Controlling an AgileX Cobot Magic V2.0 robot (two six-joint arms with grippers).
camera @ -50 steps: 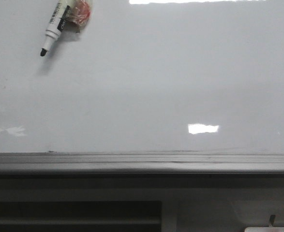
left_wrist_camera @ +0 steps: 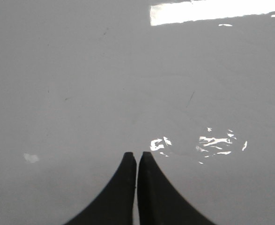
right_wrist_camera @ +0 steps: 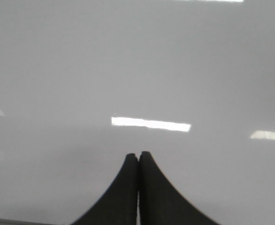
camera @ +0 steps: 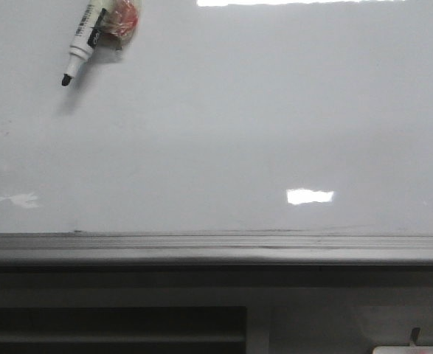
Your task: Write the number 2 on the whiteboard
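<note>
The whiteboard (camera: 238, 133) fills the front view, glossy white-grey, with a grey metal ledge (camera: 216, 247) along its lower edge. No number 2 stroke is in view on it. A white marker (camera: 81, 44) with a black tip hangs slanted at the top left, fixed to a red-orange taped lump (camera: 122, 21), its tip close to the board. In the left wrist view my left gripper (left_wrist_camera: 137, 153) is shut and empty, facing the board (left_wrist_camera: 81, 70). In the right wrist view my right gripper (right_wrist_camera: 138, 153) is shut and empty, facing the board (right_wrist_camera: 128, 61).
A dark slatted panel (camera: 113, 328) lies below the ledge. A white object (camera: 411, 349) shows at the bottom right corner. White glare patches (camera: 310, 196) sit on the board. A short faint dark scratch (left_wrist_camera: 190, 99) shows in the left wrist view.
</note>
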